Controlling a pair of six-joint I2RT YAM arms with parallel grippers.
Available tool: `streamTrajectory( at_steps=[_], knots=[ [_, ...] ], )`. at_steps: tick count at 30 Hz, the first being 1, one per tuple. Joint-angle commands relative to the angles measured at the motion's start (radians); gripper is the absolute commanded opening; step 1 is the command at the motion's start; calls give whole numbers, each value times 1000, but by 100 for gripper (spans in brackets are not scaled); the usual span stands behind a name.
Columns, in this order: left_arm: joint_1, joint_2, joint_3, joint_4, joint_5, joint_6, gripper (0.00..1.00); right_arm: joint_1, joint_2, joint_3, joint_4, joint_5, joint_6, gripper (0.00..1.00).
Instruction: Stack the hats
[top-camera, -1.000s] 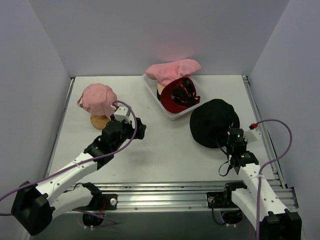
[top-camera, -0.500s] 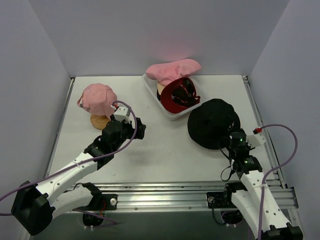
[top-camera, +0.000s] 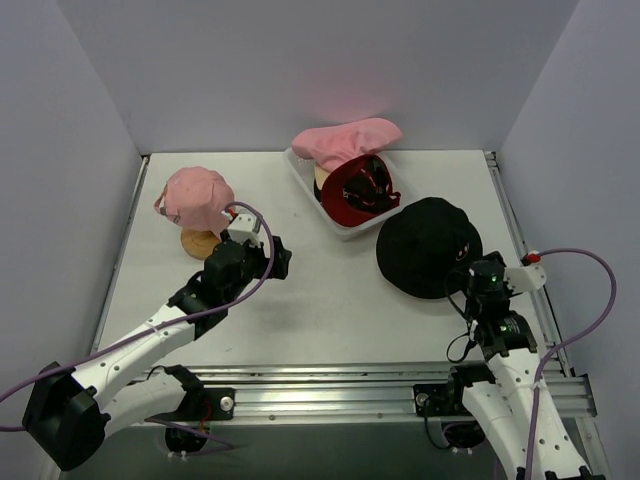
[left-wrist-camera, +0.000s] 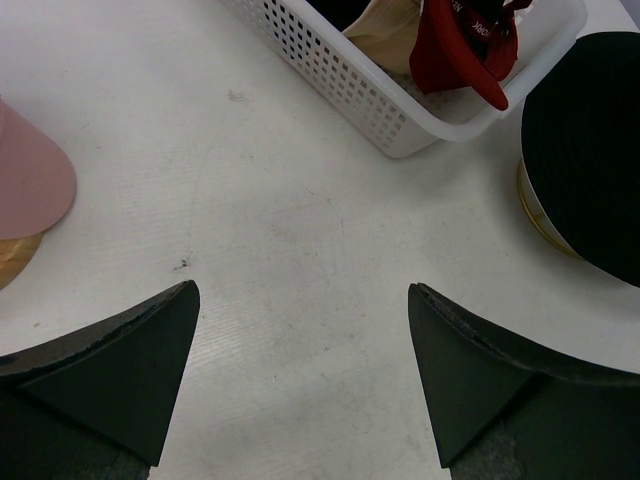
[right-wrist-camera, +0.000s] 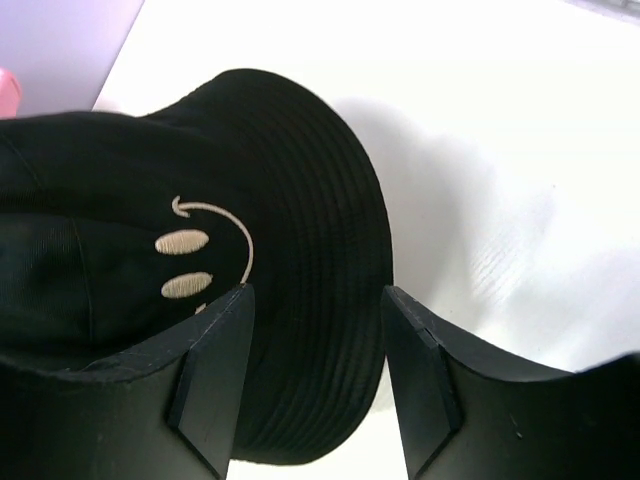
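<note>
Right fingers apart, gripping nothing; black bucket hat lies just ahead on a stand, brim edge between them. Left fingers wide open, empty; pink cap on stand is nearer the left arm.

White links, black joints and a looping purple cable on left arm and right arm — the left gripper has matte black wedge fingers

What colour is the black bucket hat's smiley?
Cream smiley on black bucket hat; best in right wrist view.
</note>
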Motion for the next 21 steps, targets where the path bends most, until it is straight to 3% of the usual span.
streamTrajectory(
  at_steps=[1, 8, 21],
  knots=[
    [-4, -17, 24, 11, -10, 17, 94, -8, 40, 39, 8, 83, 14, 49],
    [-3, -24, 22, 7, -15, 17, 94, -19, 223, 15, 156, 59, 3, 47],
    [-3, -24, 22, 6, -15, 17, 94, -157, 299, -114, 347, -64, -29, 47]
  ],
)
